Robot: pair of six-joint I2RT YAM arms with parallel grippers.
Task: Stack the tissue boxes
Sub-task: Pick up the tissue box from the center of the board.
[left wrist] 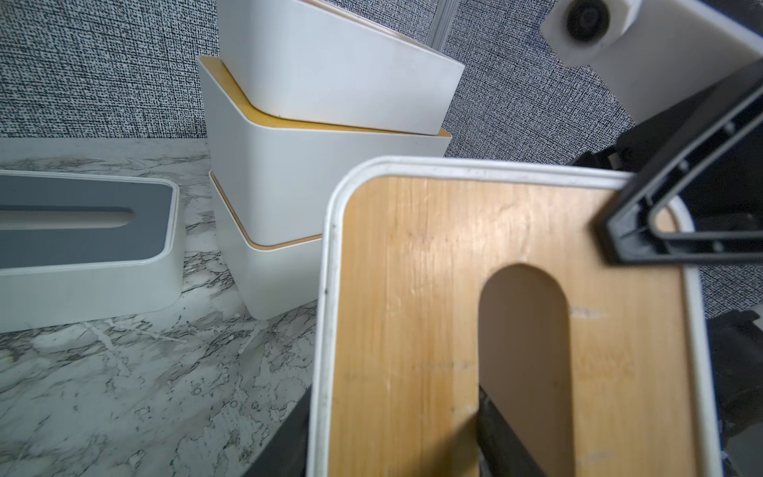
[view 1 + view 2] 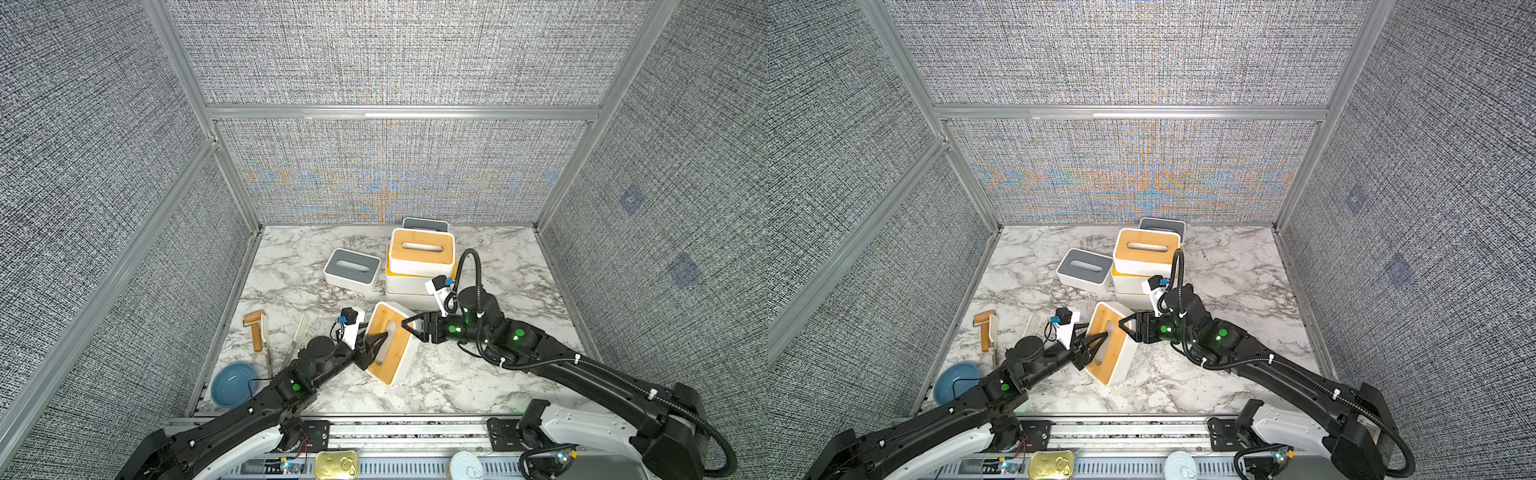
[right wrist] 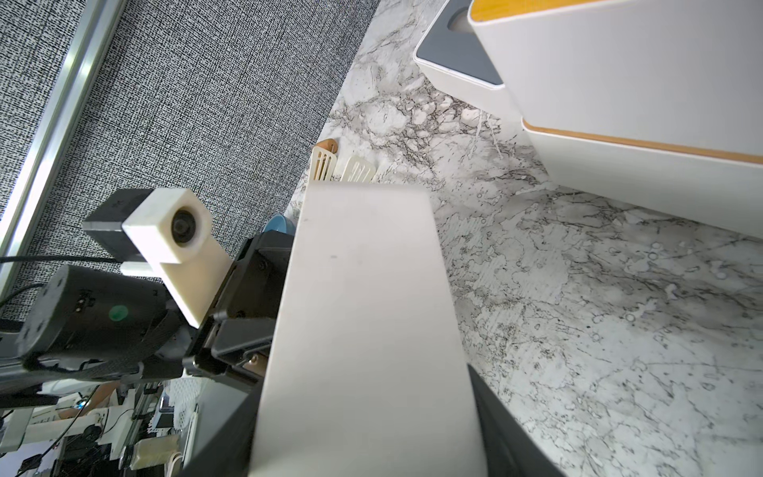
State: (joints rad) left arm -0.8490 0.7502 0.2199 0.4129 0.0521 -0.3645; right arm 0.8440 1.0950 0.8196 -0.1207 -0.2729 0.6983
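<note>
A bamboo-lidded tissue box [image 2: 395, 353] [image 2: 1115, 353] hangs tilted above the marble table [image 2: 478, 374], held from both ends. My left gripper [image 2: 380, 343] [image 1: 392, 446] is shut on it, with one finger in the lid's slot and the other outside the long wall. My right gripper [image 2: 409, 326] [image 3: 367, 446] is shut across the box's far end; its white side [image 3: 363, 309] fills the space between the fingers. Three bamboo-lidded boxes [image 2: 419, 249] [image 2: 1146, 249] stand stacked at the back. A grey-lidded box [image 2: 352, 268] sits left of the stack, and another [image 2: 426, 223] stands behind it.
At the left lie a wooden-handled roller [image 2: 256, 332], a white spatula [image 2: 300, 328] and a blue bowl [image 2: 232, 384]. Fabric walls with metal rails close in three sides. A tin can [image 2: 336, 465] sits on the front rail.
</note>
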